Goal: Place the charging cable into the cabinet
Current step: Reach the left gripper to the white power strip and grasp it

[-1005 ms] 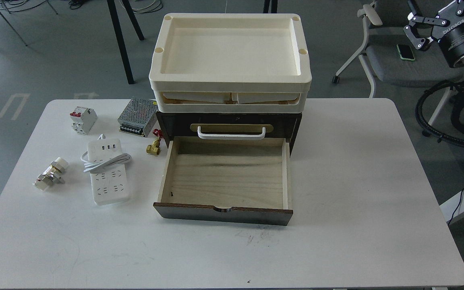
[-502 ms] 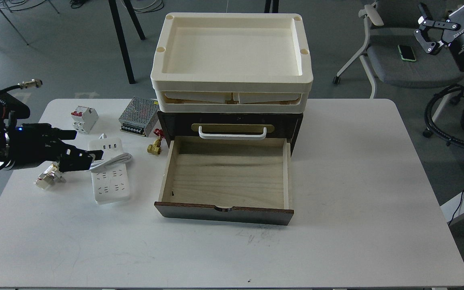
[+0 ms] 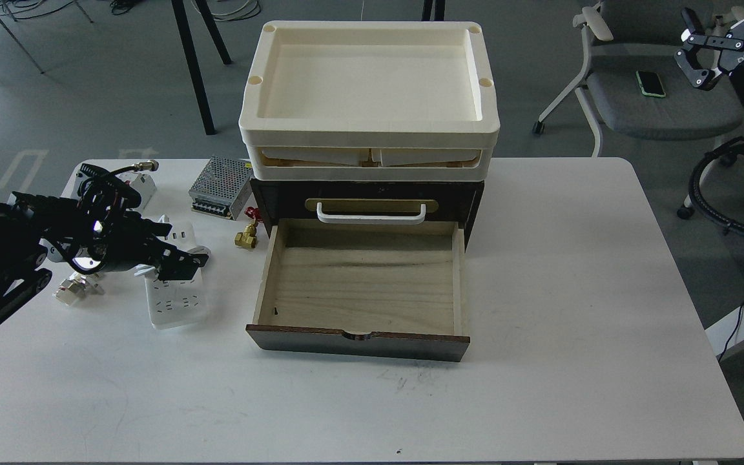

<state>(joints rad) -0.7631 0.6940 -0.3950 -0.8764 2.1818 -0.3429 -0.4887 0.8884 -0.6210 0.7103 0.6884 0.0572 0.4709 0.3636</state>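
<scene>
The charging cable, a flat white power strip (image 3: pixel 177 300) with USB ports and a coiled cord, lies on the white table left of the cabinet. My left gripper (image 3: pixel 175 248) is open and hovers over the strip's middle and its cord, hiding that part. The dark brown cabinet (image 3: pixel 372 194) stands at the table's back centre. Its lower drawer (image 3: pixel 362 284) is pulled out, with a bare pale wood floor. My right gripper (image 3: pixel 708 45) is open and raised at the top right, beyond the table.
Cream trays (image 3: pixel 369 132) are stacked on the cabinet. A mesh power supply box (image 3: pixel 222 187), a brass valve (image 3: pixel 246 237), a white-and-red circuit breaker (image 3: pixel 144 184) and a metal fitting (image 3: pixel 75 289) lie around the strip. A chair (image 3: pixel 643 110) stands back right.
My left arm came down until its open gripper is over the power strip. My right gripper drew a little further to the upper right.
</scene>
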